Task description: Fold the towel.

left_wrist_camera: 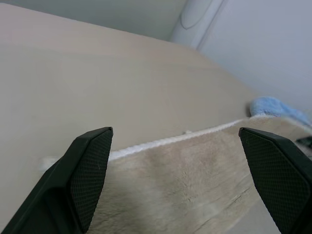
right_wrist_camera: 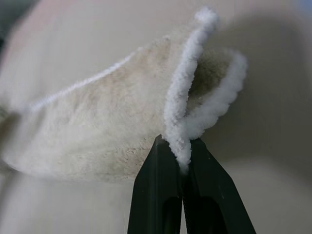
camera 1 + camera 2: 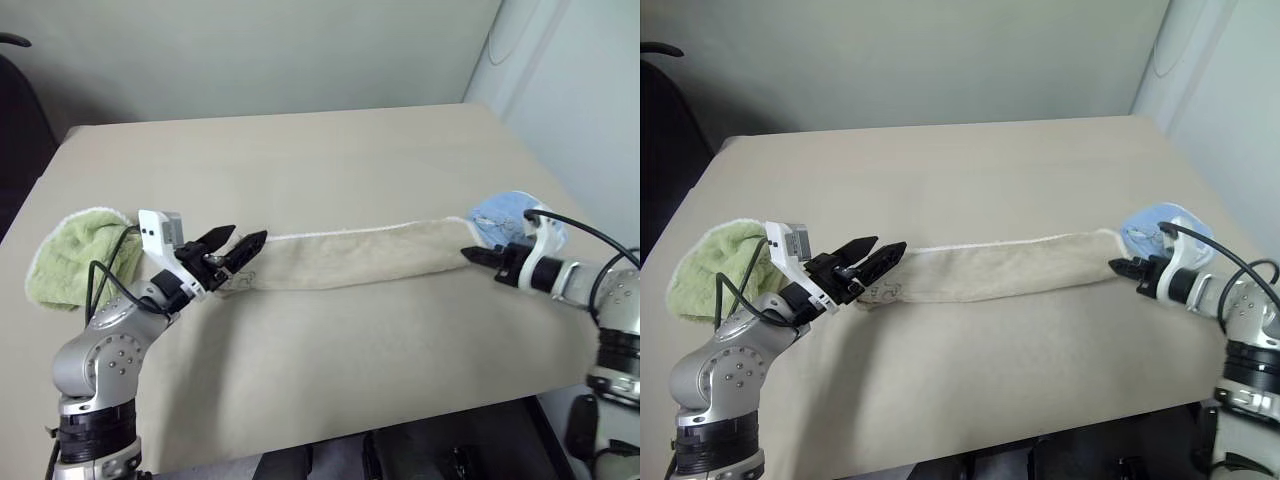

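Observation:
The beige towel (image 3: 350,258) lies as a long folded strip across the table, its white corded edge along the far side. My right gripper (image 3: 470,256) is shut on the towel's right end; the right wrist view shows its fingers (image 2: 156,195) pinching the white corded edging (image 2: 183,117), with that end lifted a little. My left gripper (image 3: 232,250) stands open at the towel's left end, its fingers (image 1: 87,170) spread apart over the cloth and holding nothing. A small logo (image 3: 883,291) shows just under the left fingertips.
A fluffy lime-green towel (image 3: 75,255) lies at the table's left edge behind my left arm. A small light-blue cloth (image 3: 505,212) sits by the right edge behind my right gripper. The table (image 3: 300,160) extends far beyond the towel. A dark chair (image 3: 15,110) stands at the left.

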